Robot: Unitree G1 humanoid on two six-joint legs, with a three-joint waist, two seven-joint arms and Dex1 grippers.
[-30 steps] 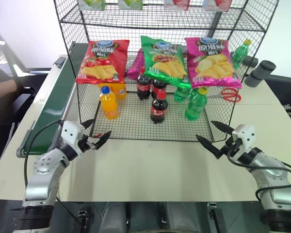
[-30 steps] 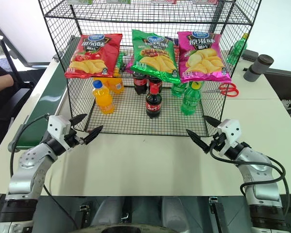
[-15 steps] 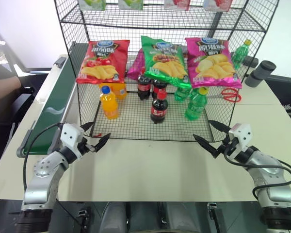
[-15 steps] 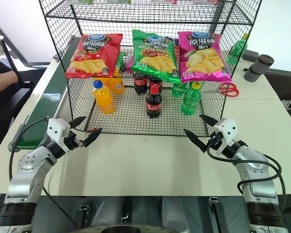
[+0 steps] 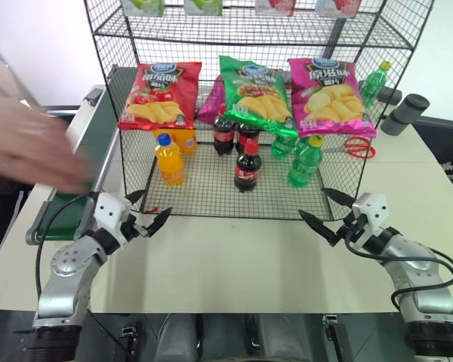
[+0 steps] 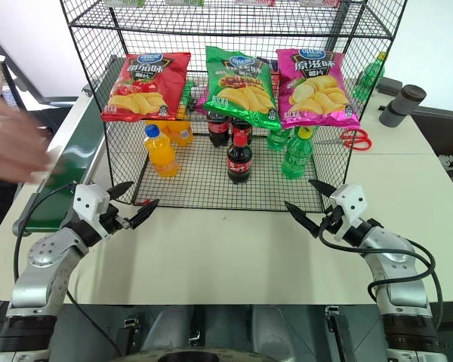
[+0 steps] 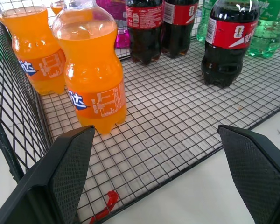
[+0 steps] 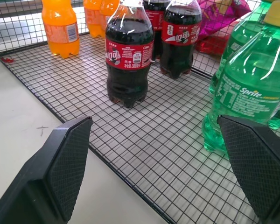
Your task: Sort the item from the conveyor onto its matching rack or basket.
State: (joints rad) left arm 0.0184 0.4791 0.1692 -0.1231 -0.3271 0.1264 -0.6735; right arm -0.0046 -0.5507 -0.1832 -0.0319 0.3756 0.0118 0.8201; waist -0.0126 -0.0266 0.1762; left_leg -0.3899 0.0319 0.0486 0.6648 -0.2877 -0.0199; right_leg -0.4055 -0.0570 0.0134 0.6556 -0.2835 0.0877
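The conveyor (image 5: 104, 121) runs along the table's left side, and a person's blurred hand (image 5: 30, 143) reaches over its near half. The item is hidden or out of view; the belt that shows is bare. The black wire rack (image 5: 204, 188) stands at the middle. On its floor are three cola bottles (image 5: 247, 170), one in front of the other two. My left gripper (image 5: 155, 204) is open at the rack's front left corner. My right gripper (image 5: 312, 202) is open at the front right corner. Both point at the rack floor and are empty.
Orange soda bottles (image 7: 93, 79) stand at the rack's left and green bottles (image 8: 249, 93) at its right. Three chip bags (image 5: 255, 90) hang above them. Red scissors (image 5: 355, 147), a grey cylinder (image 5: 406, 113) and another green bottle (image 5: 372, 81) lie right of the rack.
A person's hand has swept in from the left over the conveyor. Both grippers have stayed open and in place.
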